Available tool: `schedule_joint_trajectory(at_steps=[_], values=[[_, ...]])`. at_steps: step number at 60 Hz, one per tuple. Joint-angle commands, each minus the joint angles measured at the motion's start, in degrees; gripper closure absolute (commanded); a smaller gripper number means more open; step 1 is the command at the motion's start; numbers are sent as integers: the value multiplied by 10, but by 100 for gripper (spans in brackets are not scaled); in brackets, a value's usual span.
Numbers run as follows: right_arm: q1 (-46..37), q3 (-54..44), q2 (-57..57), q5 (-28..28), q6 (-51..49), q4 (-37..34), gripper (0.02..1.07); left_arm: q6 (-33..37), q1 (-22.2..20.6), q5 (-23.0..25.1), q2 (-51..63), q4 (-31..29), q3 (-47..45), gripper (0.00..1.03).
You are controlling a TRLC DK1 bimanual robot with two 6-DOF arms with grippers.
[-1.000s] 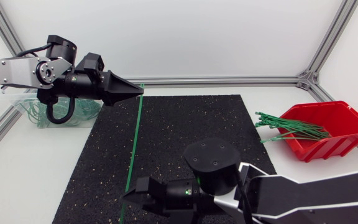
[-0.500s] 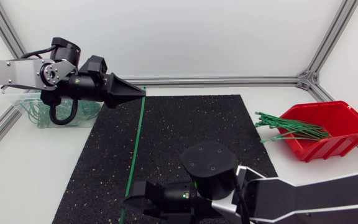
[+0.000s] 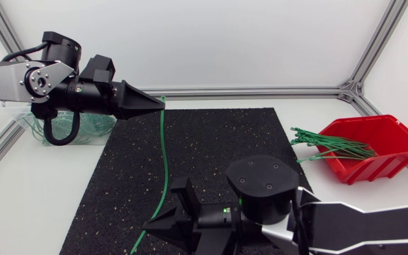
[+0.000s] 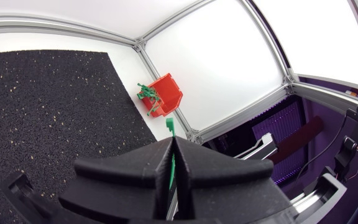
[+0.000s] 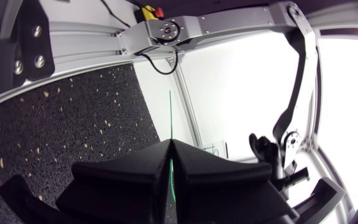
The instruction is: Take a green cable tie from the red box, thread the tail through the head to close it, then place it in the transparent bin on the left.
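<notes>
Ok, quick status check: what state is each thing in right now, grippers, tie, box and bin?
left gripper: shut on the cable tie's far end.
right gripper: shut on the cable tie near its other end.
cable tie: stretched between both grippers, slightly bowed, not yet looped.
red box: open, spare ties poking over its rim.
transparent bin: open, green ties inside.

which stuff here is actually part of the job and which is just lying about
Part of the job: the cable tie, held between the left pincer and right pincer, both shut on it; the red box with spare ties; the clear bin.
Just lying about: the black mat; the white table.
</notes>
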Motion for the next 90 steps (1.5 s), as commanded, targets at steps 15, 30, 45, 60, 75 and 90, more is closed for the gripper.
schedule_joint_trajectory(at_steps=[15,30,45,60,75,90], values=[[-57,13,-59,-67,252,-57,101,30,-17,-26,-105,4,-82,100],[-92,90,-121,-154,397,-264,101,7,-53,-63,-192,26,-125,100],[-88,131,-145,-194,535,-373,101,-126,-104,-129,-249,200,-200,100],[-83,200,-166,-263,662,-565,101,-176,-134,-148,-309,212,-227,100],[-84,209,-211,-304,816,-580,101,-183,-182,-164,-350,216,-232,100],[-77,223,-247,-336,987,-560,101,-186,-213,-206,-393,218,-235,100]])
